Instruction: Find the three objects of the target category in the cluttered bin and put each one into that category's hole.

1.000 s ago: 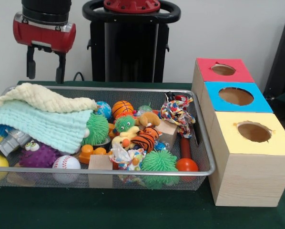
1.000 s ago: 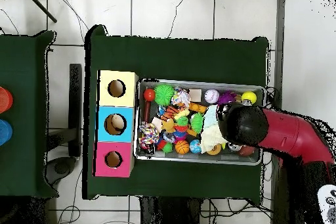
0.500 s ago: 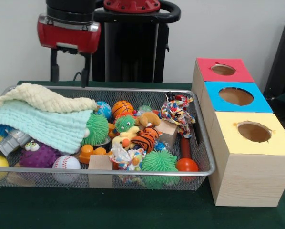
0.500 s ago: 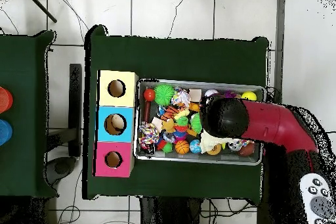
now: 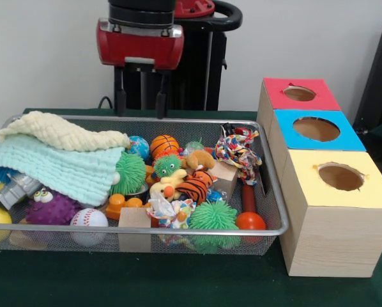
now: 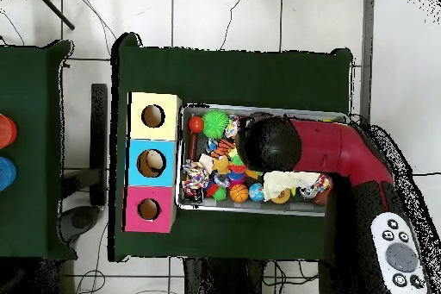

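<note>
The gripper [image 5: 140, 101] hangs above the middle of the wire bin [image 5: 178, 120], with its two fingers [image 5: 120, 99] spread apart and holding nothing. It looks like the robot is in the looking step, picking a toy. The toys lie piled in the bin: an orange basketball [image 5: 163, 146], a baseball [image 5: 89, 219], a green spiky ball [image 5: 213, 217]. Next the fingers must move right and down towards one. The blankets [image 5: 57, 160] hide some toys. From overhead, the arm [image 6: 319, 148] covers much of the bin. The three holes in the boxes [image 5: 340, 176] sit empty just beside it.

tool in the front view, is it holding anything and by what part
Nothing is held: the tool hangs open and empty above the middle of the bin.
</note>
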Robot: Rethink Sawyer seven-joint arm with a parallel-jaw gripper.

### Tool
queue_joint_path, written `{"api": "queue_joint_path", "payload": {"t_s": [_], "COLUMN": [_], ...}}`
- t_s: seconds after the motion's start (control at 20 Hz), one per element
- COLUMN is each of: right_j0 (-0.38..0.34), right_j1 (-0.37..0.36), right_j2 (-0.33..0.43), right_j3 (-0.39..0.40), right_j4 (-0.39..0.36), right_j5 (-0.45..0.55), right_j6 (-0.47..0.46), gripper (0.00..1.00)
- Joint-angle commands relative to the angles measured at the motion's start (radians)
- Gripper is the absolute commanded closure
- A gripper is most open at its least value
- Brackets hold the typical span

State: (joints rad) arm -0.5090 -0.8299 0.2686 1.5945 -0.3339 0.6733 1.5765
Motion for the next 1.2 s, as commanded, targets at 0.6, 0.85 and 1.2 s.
{"api": "queue_joint_path", "payload": {"t_s": [0.6,0.85,1.2], "right_j0": [-0.031,-0.022,-0.022], "right_j1": [0.112,0.194,0.064], "right_j2": [0.193,0.168,0.150], "right_j3": [0.039,0.033,0.107], "right_j4": [-0.074,-0.156,-0.162], "right_j5": [0.025,-0.112,-0.084], "right_j6": [-0.186,-0.122,-0.086], "gripper": [0.00,0.00,0.00]}}
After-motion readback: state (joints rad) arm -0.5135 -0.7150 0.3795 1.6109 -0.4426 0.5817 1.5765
